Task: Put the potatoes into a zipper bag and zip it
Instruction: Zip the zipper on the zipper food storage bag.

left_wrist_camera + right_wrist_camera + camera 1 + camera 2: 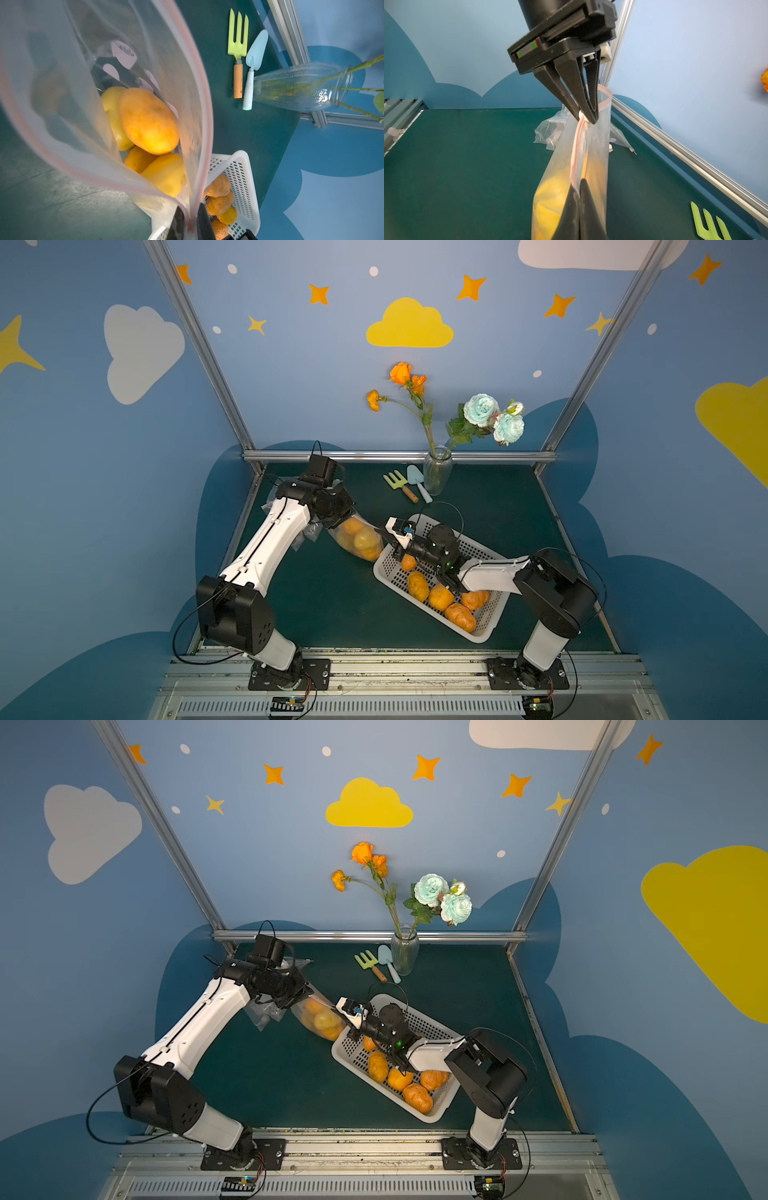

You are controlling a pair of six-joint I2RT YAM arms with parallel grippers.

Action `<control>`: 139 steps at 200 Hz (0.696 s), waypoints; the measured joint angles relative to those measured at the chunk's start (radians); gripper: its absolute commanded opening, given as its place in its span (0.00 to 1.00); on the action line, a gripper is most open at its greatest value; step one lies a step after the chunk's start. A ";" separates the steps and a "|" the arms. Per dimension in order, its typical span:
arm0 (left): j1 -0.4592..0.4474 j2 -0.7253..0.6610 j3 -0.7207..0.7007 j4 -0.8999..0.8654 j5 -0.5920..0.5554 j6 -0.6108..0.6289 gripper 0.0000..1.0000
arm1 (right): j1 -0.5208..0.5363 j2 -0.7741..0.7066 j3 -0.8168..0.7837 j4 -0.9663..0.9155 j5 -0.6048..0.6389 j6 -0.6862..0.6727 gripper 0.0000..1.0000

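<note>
Both arms are on the clear plastic zipper bag [358, 540]. The left gripper [586, 119] is pinched tight on the bag's pink zip strip, and the right gripper [579, 184] has its fingers pressed together on the same strip further along. Btwn the two pinches the strip runs as one flat line. Past the left pinch the mouth gapes in a loop, per the left wrist view. The bag sits tilted mid-table on the dark green table [324, 605], btwn the left arm and the white perforated plastic basket [482, 637], with its bottom just beside the basket's left end. Can't tell if the bag's weight is on the table. At least 4 lumpy yellow-orange potatoes [148, 120] are inside the bag. 5 more show in the basket in both top views, orange w/ wrinkled skin, partly under the right arm. The basket lies diagonal from mid-table toward the front-right corner. Crumpled spare clear bags [550, 133] are under the left arm near the back-left corner. At the middle of the back edge are a lime-green garden fork w/ wooden handle [397, 483], a pale blue trowel [417, 483] just beside it, and a ribbed glass vase [436, 472] w/ orange and pale blue flowers.
</note>
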 measured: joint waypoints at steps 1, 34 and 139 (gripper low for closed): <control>0.003 0.000 0.000 0.000 -0.002 0.000 0.02 | 0.000 0.000 -0.001 0.000 -0.001 0.000 0.00; 0.065 0.000 0.006 -0.007 -0.035 0.000 0.02 | -0.018 -0.016 -0.037 0.031 -0.015 0.026 0.00; 0.205 -0.002 0.010 -0.027 -0.110 0.000 0.02 | -0.067 -0.027 -0.080 0.077 -0.056 0.087 0.00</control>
